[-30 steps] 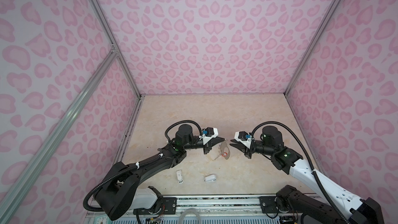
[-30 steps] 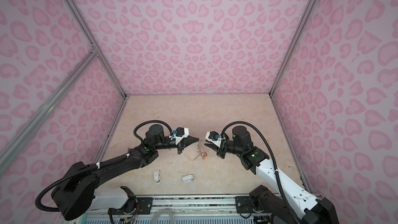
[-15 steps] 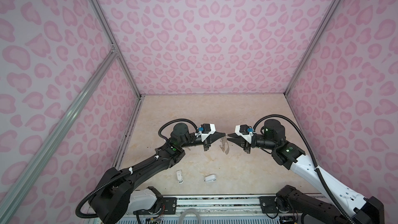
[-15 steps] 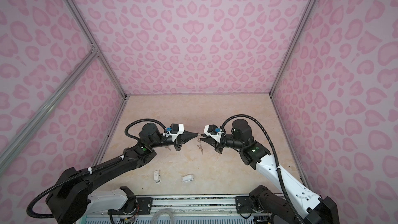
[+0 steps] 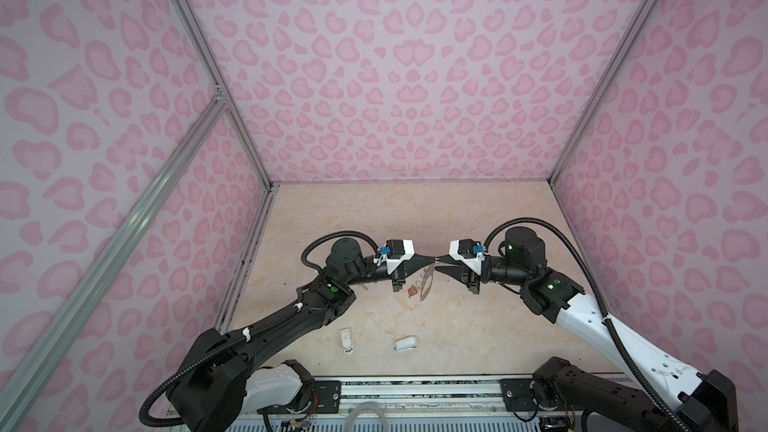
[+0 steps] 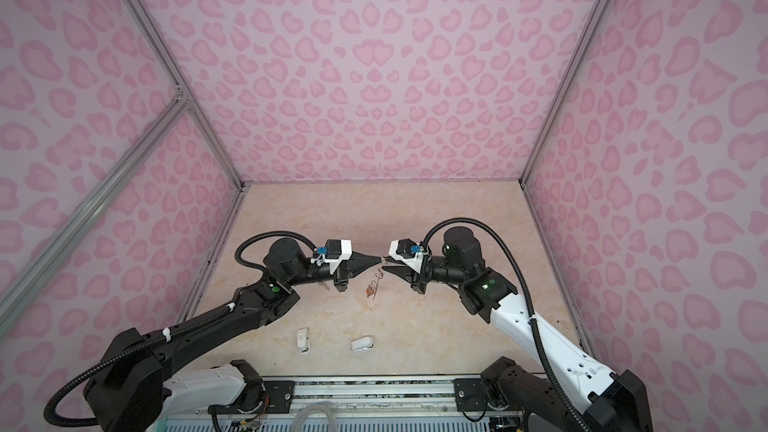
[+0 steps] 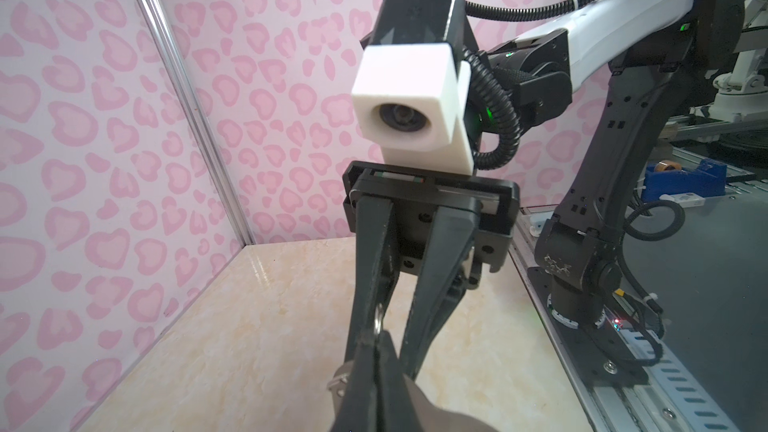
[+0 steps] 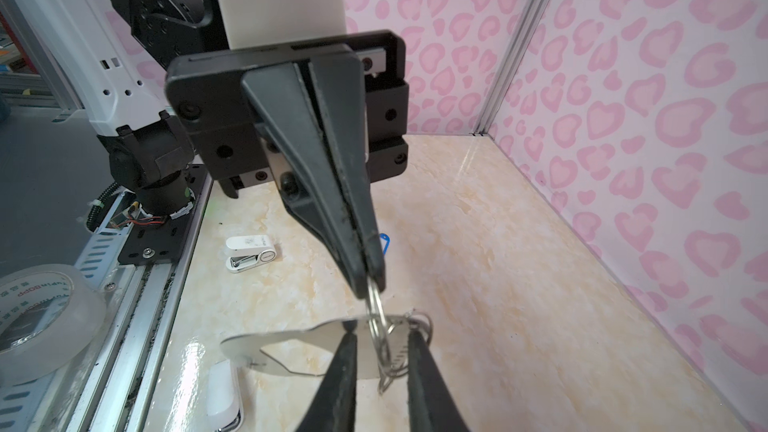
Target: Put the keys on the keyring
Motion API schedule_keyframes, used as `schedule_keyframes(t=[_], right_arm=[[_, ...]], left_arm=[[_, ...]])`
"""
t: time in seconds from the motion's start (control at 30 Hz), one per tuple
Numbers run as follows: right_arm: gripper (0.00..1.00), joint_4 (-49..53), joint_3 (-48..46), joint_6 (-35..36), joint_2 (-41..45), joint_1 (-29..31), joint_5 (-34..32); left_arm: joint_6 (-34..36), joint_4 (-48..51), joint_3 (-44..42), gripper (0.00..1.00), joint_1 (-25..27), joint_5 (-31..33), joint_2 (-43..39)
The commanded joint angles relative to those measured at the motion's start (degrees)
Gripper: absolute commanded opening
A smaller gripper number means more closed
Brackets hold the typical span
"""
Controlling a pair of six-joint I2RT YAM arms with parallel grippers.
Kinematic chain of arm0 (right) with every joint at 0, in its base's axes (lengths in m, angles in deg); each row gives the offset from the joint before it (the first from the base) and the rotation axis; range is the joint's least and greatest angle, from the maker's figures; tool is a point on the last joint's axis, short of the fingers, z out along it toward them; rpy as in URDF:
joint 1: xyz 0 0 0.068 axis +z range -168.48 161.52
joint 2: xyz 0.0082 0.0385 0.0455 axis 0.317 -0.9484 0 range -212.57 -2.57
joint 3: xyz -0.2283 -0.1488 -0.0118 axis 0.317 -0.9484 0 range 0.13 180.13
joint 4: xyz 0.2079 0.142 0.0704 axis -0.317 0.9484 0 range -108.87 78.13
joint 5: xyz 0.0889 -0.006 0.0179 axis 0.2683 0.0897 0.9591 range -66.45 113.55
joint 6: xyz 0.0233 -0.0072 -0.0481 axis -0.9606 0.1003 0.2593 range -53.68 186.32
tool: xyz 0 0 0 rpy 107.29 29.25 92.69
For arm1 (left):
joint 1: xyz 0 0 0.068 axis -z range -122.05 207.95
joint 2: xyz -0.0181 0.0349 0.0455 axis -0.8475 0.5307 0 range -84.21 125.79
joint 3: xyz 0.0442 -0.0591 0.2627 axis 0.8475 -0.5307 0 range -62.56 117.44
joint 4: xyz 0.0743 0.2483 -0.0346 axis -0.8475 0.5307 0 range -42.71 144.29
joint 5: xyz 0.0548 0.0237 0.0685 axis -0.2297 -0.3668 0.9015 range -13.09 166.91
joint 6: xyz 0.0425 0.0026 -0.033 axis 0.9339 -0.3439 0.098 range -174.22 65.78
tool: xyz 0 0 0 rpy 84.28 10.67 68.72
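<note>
above the middle of the table (image 5: 478, 209), the left pincer (image 8: 372, 281) was clamped shut on one wire ring (image 8: 374, 305) of the keyring (image 8: 291, 340), so the grey plate hung in the air below its tips. facing it tip to tip, the right pincer (image 5: 437, 265) had its jaws a little apart, one on each side of that ring, and it looked to be gripping nothing. the key with the orange tag (image 5: 411, 292) dangled just beside the plate; i judged it to be on a ring already, though the join was too small to make out. the blue tag (image 8: 385, 241) of the other key showed down on the table behind the left pincer, apart from the keyring, so that key looked unthreaded. a white plastic object (image 5: 347, 340) and another white object (image 5: 406, 344) lay near the front edge, well apart from all this. by my reckoning about half was done: one key hung, and the blue one had yet to be picked up and worked onto a ring.
</note>
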State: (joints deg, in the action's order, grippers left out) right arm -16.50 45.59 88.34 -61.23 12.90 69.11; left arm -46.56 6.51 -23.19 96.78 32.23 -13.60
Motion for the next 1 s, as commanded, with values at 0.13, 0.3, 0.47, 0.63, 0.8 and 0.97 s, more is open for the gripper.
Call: schedule_keyframes(t=[0.13,0.3,0.47,0.63,0.8,0.97], right_arm=[[0.23,-5.2,-0.7,-5.0,0.5,-0.2,2.7],[0.22,-5.5,-0.8,-5.9,1.3,-0.2,3.1],[0.20,-5.6,-1.0,-6.3,1.6,-0.3,3.3],[0.17,-5.7,-0.8,-6.3,1.5,-0.2,3.6],[0.07,-6.0,-0.9,-6.2,1.5,-0.2,4.1],[0.00,-6.4,-1.1,-6.0,1.5,-0.2,4.0]], left_arm=[[0.5,-2.8,0.4,0.03,-0.3,-0.9,-0.6],[0.3,-2.8,0.3,0.03,-0.4,-1.2,-0.7],[0.3,-2.6,0.2,0.03,-0.4,-1.4,-0.8],[0.0,-2.6,0.4,0.03,-0.4,-2.1,-0.7],[-0.4,-2.6,0.5,0.03,-0.3,-2.6,-0.6],[-0.8,-2.4,0.8,0.03,-0.3,-3.0,-0.2]])
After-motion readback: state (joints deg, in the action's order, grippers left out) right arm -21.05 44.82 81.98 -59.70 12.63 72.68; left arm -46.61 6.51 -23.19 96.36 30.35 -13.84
